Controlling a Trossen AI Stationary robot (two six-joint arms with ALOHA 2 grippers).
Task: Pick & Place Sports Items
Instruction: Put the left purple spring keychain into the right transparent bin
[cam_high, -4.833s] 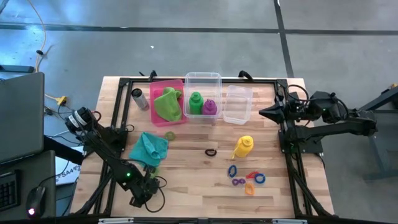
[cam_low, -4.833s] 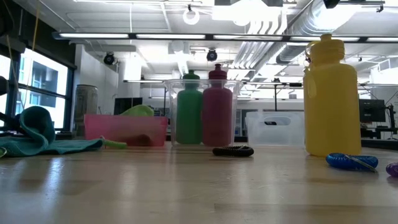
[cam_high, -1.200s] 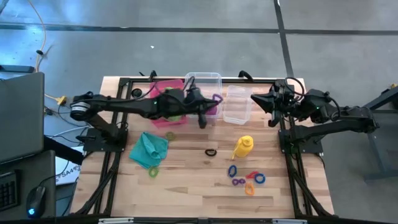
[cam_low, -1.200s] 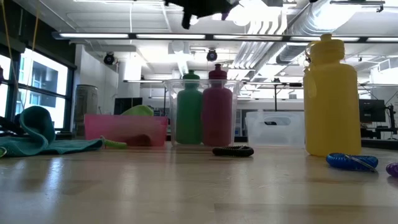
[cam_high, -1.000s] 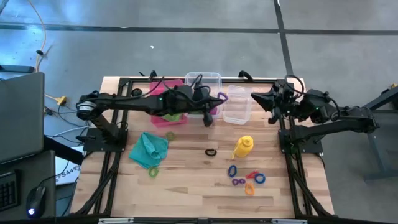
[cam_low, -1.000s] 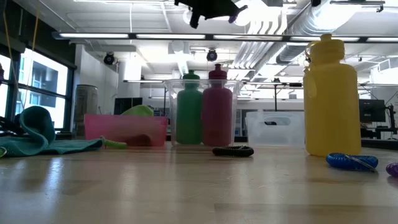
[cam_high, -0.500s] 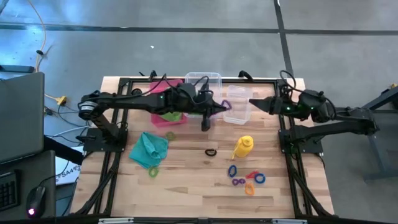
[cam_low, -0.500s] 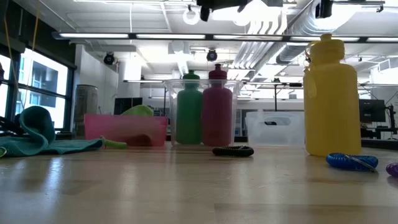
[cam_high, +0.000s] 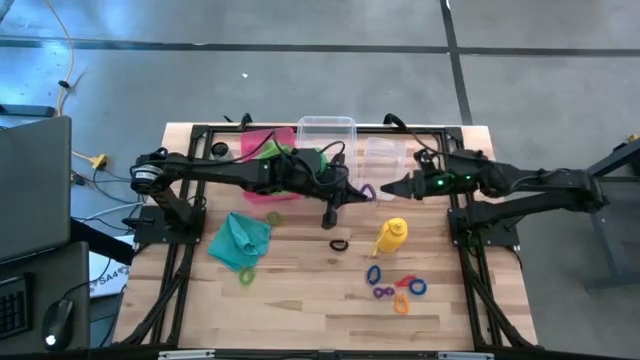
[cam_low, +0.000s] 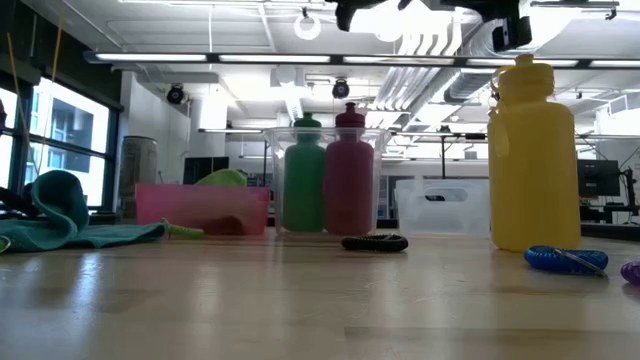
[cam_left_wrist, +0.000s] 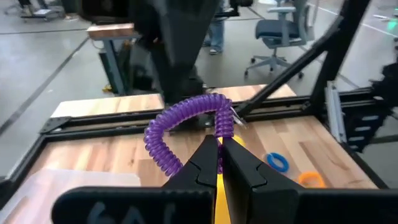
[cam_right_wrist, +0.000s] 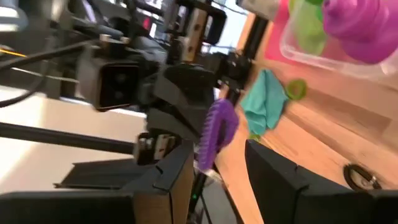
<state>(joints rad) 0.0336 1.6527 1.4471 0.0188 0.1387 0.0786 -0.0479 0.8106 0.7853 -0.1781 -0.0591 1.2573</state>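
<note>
Gripping a purple coiled ring by one end, the left gripper has its fingers pinched tight together, so the rest of the loop arches free beyond the tips. Seen from above, it hangs in the air just in front of the bins, over the middle of the table. The right gripper faces it from close by with its fingers spread apart, and the purple coil is still just beyond their tips, not yet touched as far as I can tell.

That ring looks like a light, springy thing, rubbery and floppy; I'd expect it to stretch and wobble rather than slip. It would be safest to bite across the coil on the free arch, well clear of the left fingertips, so the two grippers don't knock together. A firm pinch shouldn't hurt it.

Elsewhere, the green bottle and purple bottle stand side by side inside the clear bin, the yellow bottle is on the table, and a black ring lies just beside it. More coloured rings are scattered nearer the front edge, and the teal cloth is crumpled on the left.
</note>
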